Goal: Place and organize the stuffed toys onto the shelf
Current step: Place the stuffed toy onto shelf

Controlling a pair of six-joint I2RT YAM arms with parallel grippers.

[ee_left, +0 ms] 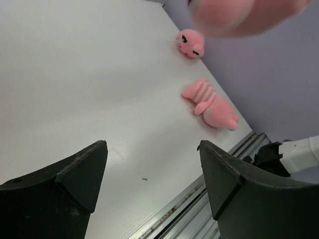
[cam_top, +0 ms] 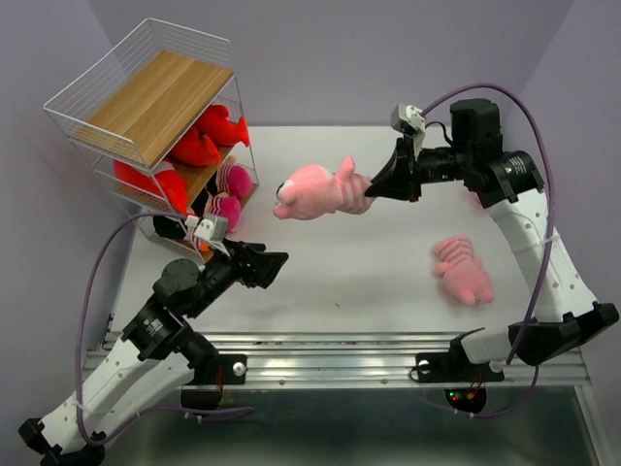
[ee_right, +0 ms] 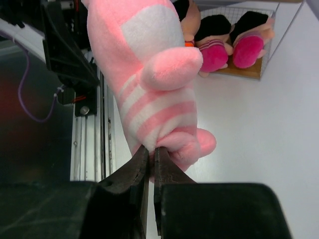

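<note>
- Several toys already sit on the slanted white wire shelf with wooden boards. Bright red plush fish lie on its middle level. Round-headed dolls with dark hair and pink clothes sit at the bottom.
- Its top board looks bare.
- One pink stripy plush animal is on its way. The right pincer is pressed together on the toy's back end and holds it up over the white counter, near the shelf.
- That toy lies sideways in the air. Its long body runs left to right, and its head points left, toward the shelf.
- The left pincer is spread wide with nothing in it. It hangs just in front of the shelf, below the held toy.
- Two more pink plush animals lie on the counter, well away from the shelf. One lies slanted, with its stripy end away from the arms.
- I think most of the job is done; the held toy and the two lying down are left.
</note>
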